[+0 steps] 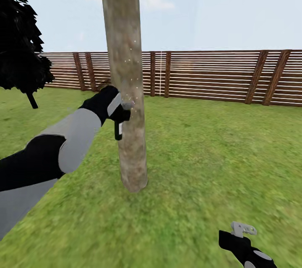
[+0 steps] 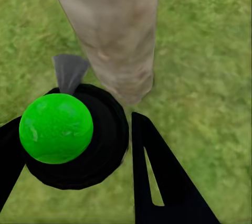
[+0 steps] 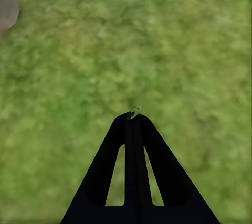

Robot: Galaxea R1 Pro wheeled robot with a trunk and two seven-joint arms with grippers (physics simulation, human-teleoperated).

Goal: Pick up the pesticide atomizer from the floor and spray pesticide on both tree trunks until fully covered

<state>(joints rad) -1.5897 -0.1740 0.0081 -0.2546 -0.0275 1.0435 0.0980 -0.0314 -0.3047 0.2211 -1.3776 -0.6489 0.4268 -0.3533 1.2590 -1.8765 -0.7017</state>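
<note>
Now, here is how my job looks.

My left gripper (image 1: 119, 113): it is closed around the pesticide atomizer (image 1: 119, 127). The bottle hangs down from my fingers, right up against the tree trunk (image 1: 125, 75).

Bottle from my left wrist: I look down on its round black body (image 2: 100, 145) with a bright green ball on top. One dark finger (image 2: 157, 182) sits just beside it. The foot of the trunk (image 2: 115, 35) stands in the grass just past it.

Pesticide (image 1: 128, 62): tiny white specks dot the bark just above my gripper. Lower down, near the grass, I see none.

My right gripper (image 3: 134, 114): its fingers are pressed together with nothing in them. It hangs low over the lawn (image 3: 173, 40), well apart from the trunk.

Done: I have the bottle, and this trunk has some spray.

Left: I think this trunk needs more. The other tree is still to do.
</note>
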